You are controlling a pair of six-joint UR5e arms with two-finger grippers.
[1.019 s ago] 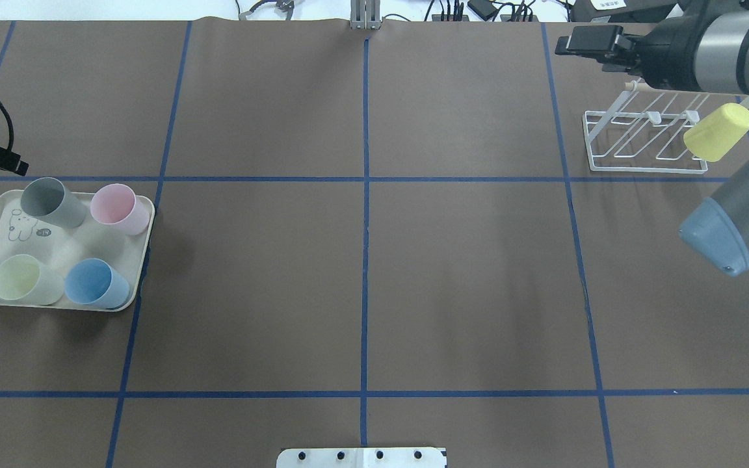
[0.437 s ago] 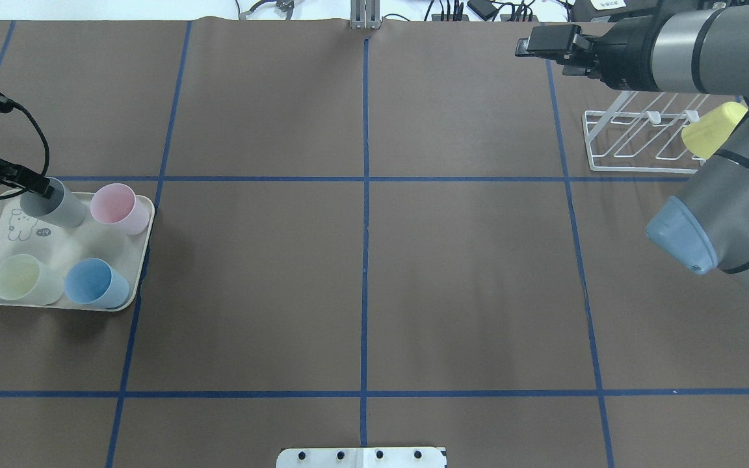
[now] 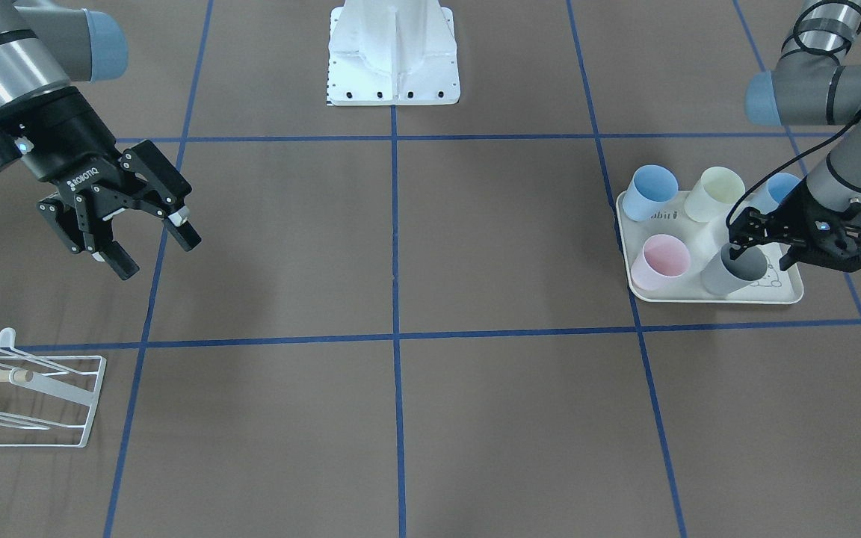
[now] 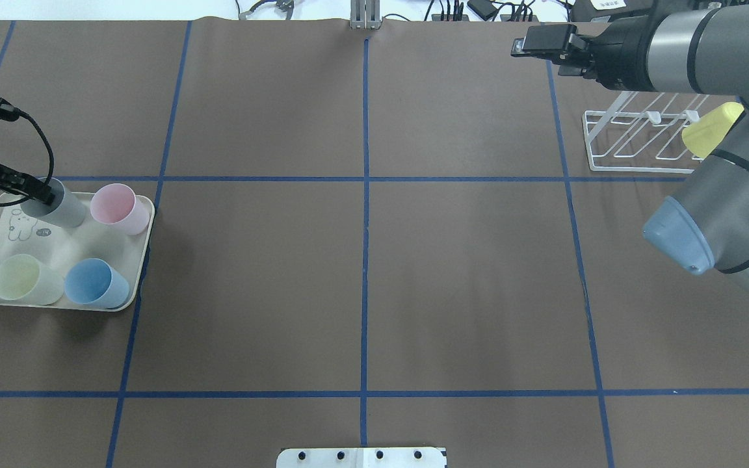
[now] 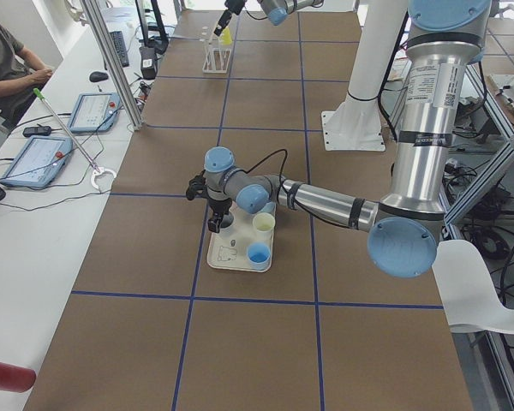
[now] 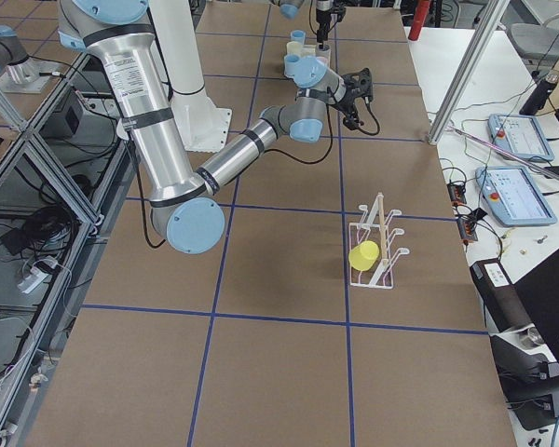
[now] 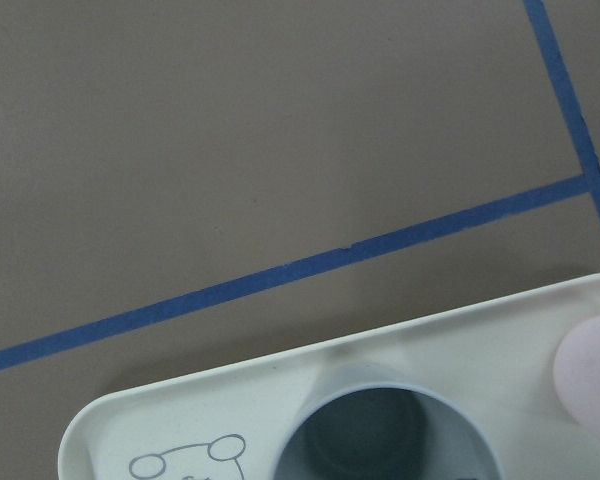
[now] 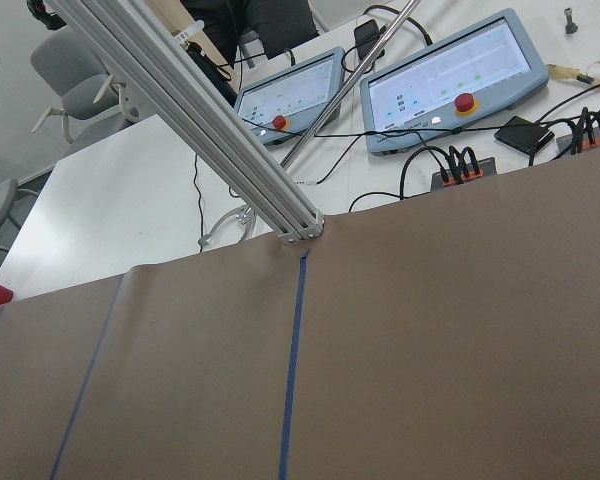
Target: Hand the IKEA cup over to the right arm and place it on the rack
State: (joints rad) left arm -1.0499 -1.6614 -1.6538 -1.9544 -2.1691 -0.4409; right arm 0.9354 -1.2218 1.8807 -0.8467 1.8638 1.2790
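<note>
Brown bench (image 4: 361,260): yellow cup (image 4: 706,133) hangs on rack (image 4: 615,140); right gripper (image 3: 159,254) wide open, empty; left gripper (image 3: 763,245) at grey cup (image 3: 729,276) rim on tray (image 3: 699,297), closure not discernible; lift, handover, placement judged outstanding.

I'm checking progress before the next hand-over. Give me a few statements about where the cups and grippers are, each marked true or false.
1. A yellow cup hangs on the rack. True.
2. The right gripper holds a cup. False: its jaws are open and empty, above the bare table.
3. Five cups stand on the tray. True.
4. The left gripper is at the pink cup. False: it is at the grey cup.
</note>
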